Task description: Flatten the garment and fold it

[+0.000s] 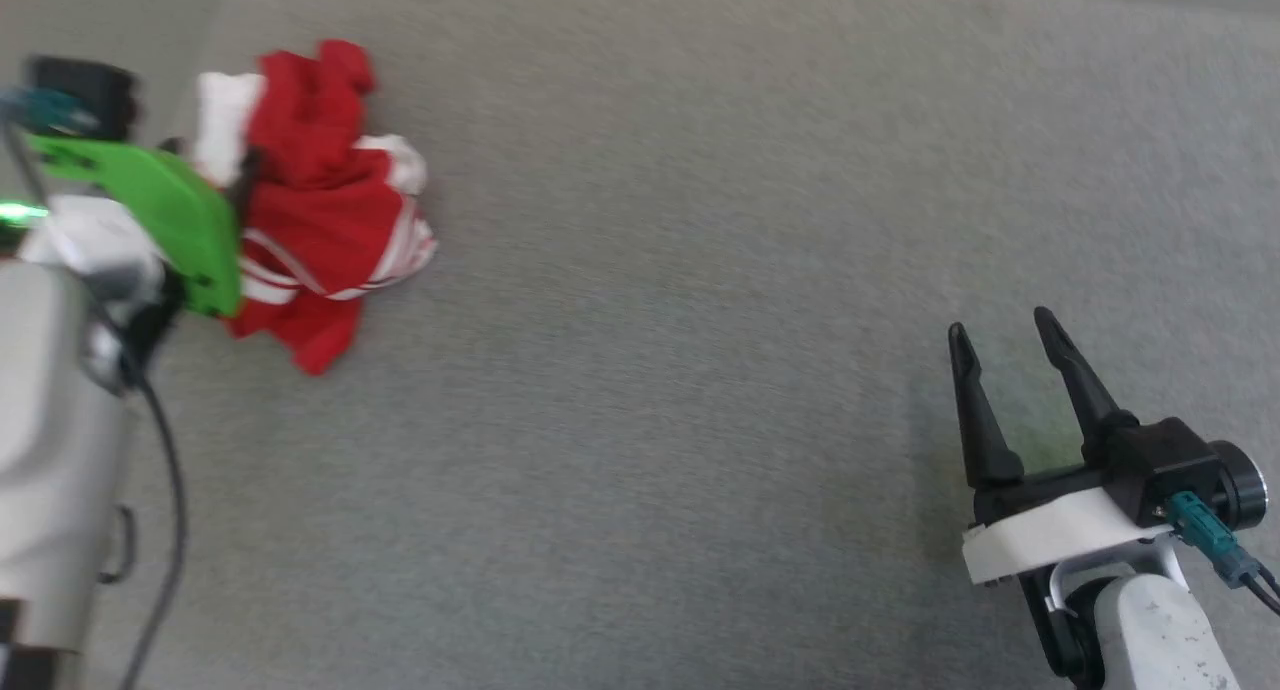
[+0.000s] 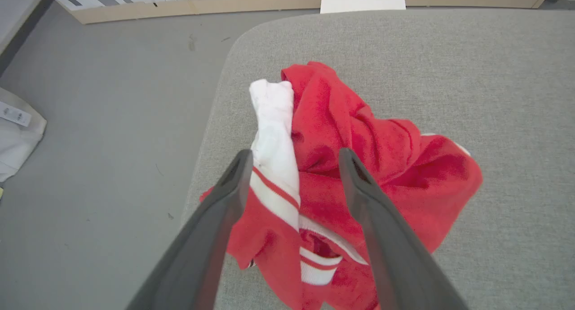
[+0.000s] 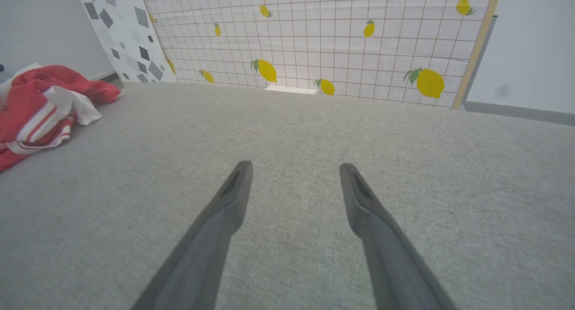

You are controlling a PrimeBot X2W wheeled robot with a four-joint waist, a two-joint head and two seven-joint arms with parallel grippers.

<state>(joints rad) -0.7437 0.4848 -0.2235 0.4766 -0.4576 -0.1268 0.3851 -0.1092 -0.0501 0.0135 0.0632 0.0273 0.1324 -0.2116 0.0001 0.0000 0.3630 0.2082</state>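
The garment [image 1: 320, 210] lies crumpled in a heap near the far left corner of the grey padded table [image 1: 700, 270]: red cloth with a white sleeve and red-white striped trim. Its lettering is hidden in the folds. In the left wrist view my left gripper [image 2: 294, 159] hovers open just above the garment [image 2: 359, 148], its fingers straddling the white sleeve and not gripping it. In the head view the green wrist part partly covers the left gripper's fingers. My right gripper [image 1: 1000, 332] stands open over bare table at the lower right, far from the garment [image 3: 40, 103].
The table's rounded left corner [image 2: 233, 45] and grey floor [image 2: 112, 121] lie just beyond the garment. A white bundle [image 2: 18, 135] sits on the floor. A tiled wall with lemon prints [image 3: 314, 36] stands behind the table.
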